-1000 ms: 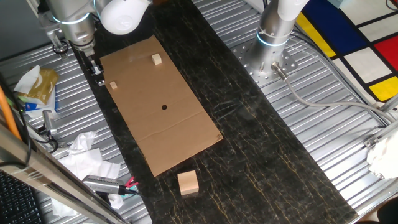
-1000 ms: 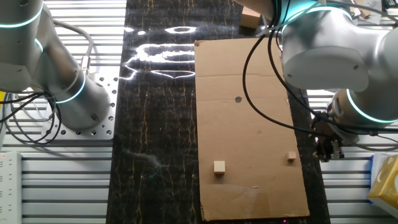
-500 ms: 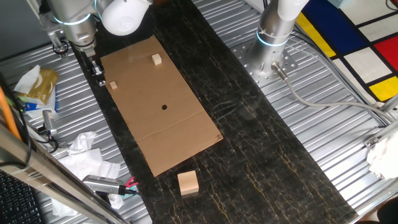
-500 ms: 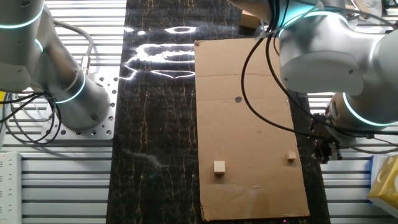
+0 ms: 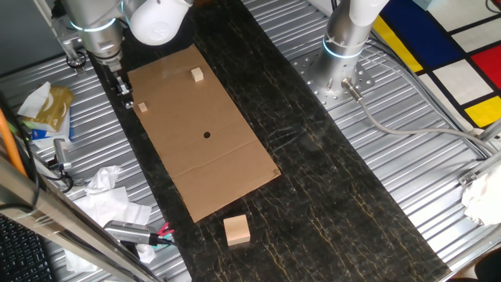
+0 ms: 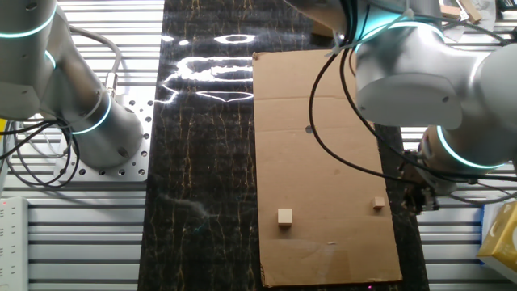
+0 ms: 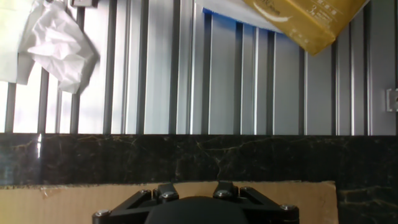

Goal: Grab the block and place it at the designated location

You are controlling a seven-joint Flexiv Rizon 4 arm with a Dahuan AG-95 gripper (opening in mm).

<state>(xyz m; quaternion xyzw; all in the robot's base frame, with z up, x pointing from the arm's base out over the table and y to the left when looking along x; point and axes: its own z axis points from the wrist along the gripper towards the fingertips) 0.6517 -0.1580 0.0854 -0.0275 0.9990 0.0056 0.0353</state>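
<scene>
The claw (image 5: 125,98), partly open, is hanging just beside the block (image 5: 143,107) lying on the cardboard sheet (image 5: 235,168), apart from the black dot (image 5: 207,135).

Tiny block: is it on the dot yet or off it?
Off. The tiny block sits near the cardboard edge beside the gripper, well apart from the dot, which lies bare.

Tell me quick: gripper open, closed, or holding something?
Gripper: partly open, holding nothing. The block lies free on the cardboard beside it.
</scene>
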